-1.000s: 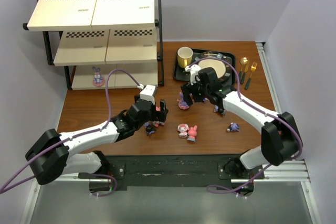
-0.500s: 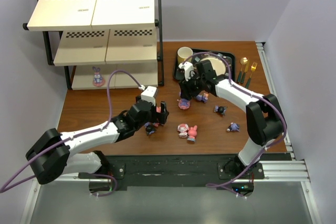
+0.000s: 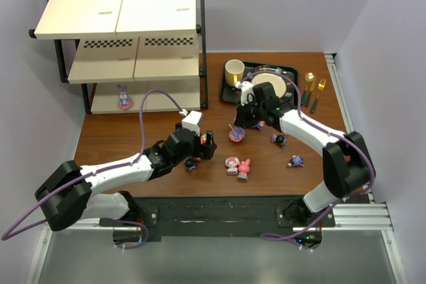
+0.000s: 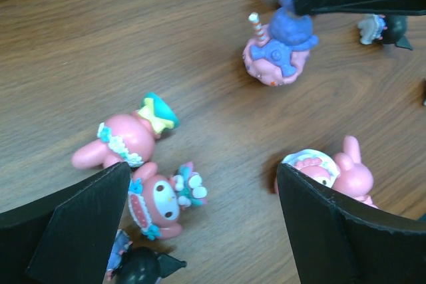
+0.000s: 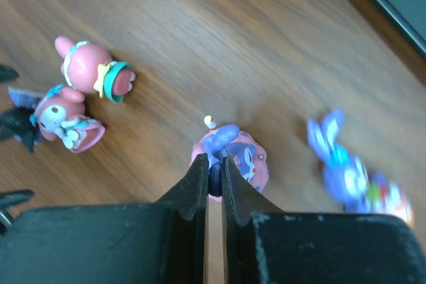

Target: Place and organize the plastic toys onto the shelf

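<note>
Observed: the right pincer [image 5: 213,169] is clenched, its tips nipping a thin sliver of the purple bunny [image 5: 234,154]. The bunny lies tilted on its pink base on the table [image 5: 166,24], just beyond those tips. Which part is nipped cannot be made out. Off to one side of the tips, a blue-purple figurine [image 5: 346,172] is too blurred to read.

The left pincer [image 4: 203,181] is released, its fingers spread wide and gripping nothing. Between the fingers lies a pink figurine [image 4: 163,204]. A dark figurine [image 4: 143,269] beside one finger is cut off by the frame edge. A second pink figurine [image 4: 349,167] is partly hidden behind the other finger.

The shelf [image 3: 116,8] stands well beyond the left pincer. One shelved bunny [image 3: 124,98] stands on its lowest board, small and shadowed.
</note>
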